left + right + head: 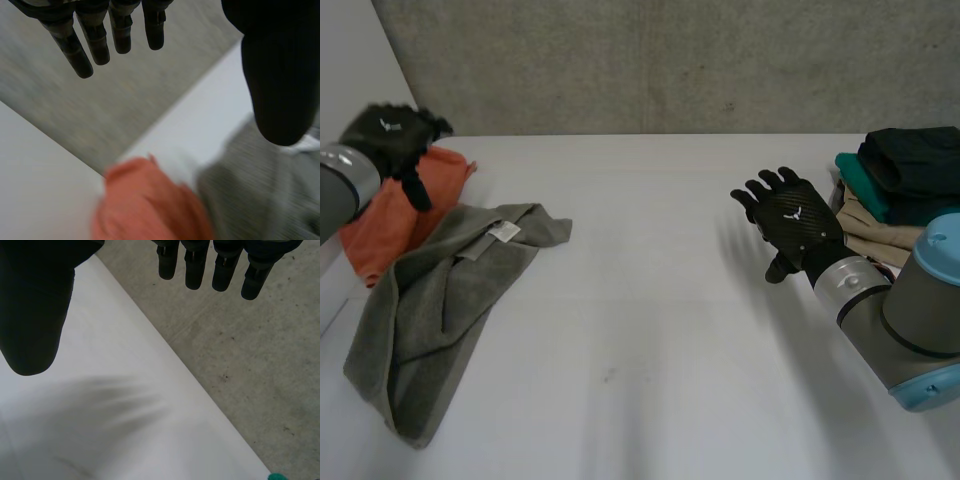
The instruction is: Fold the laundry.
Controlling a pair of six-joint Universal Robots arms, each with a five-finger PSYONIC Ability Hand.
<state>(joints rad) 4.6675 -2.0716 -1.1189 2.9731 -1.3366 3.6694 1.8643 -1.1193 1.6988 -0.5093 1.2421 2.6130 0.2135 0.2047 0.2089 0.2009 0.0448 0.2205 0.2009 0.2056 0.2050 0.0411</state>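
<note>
Got a grey towel point(440, 300) crumpled on the left of the table point(650, 330), touching an orange cloth point(390, 220). Looks soft, light and floppy, so probably best pinched at a corner near the label point(503, 231). Seeing left robot hand point(388, 135) over the orange cloth and right robot hand point(790, 215) near the folded stack point(900, 185), both with fingers straight, holding nothing.

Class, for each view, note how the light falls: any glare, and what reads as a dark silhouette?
Head view: soft, even light, no glare on the white table; folds of the grey towel shade themselves. Left wrist view: the left hand is a dark silhouette above the orange cloth. Right wrist view: the right hand is likewise dark against the white table.
</note>
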